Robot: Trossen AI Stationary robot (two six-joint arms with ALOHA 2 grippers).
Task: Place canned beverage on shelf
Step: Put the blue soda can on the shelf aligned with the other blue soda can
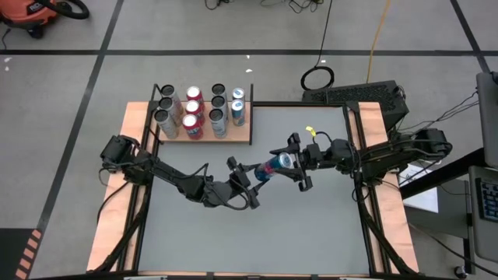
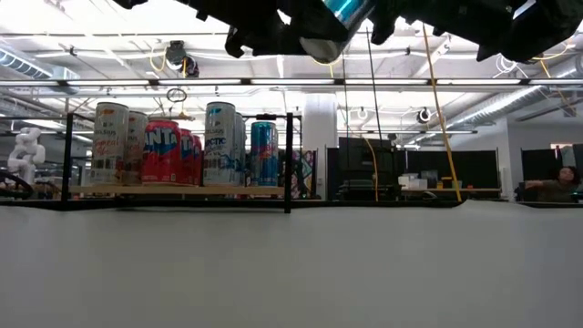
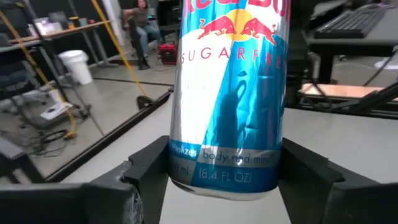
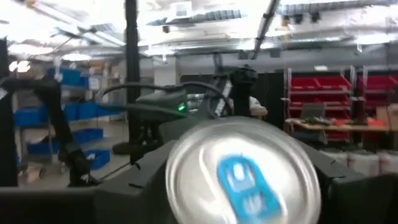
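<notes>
Above the middle of the grey table (image 1: 257, 233), a blue-and-silver can (image 1: 274, 165) hangs on its side between the two arms, well clear of the surface. The left gripper (image 1: 247, 177) has its fingers (image 3: 152, 171) around the can's lower end, close on both sides, though I cannot tell whether they press it yet. The right gripper (image 1: 298, 162) holds the top end, its fingers framing the lid (image 4: 244, 176); whether that grip is firm or loosening cannot be told either. This looks like a hand-over in mid-air. The shelf (image 1: 241, 134), at the table's far left corner, already carries several rows of upright cans (image 1: 193, 113), with bare board at its right end. Still left: one gripper must let go, then the can must travel to the shelf and be stood upright.
</notes>
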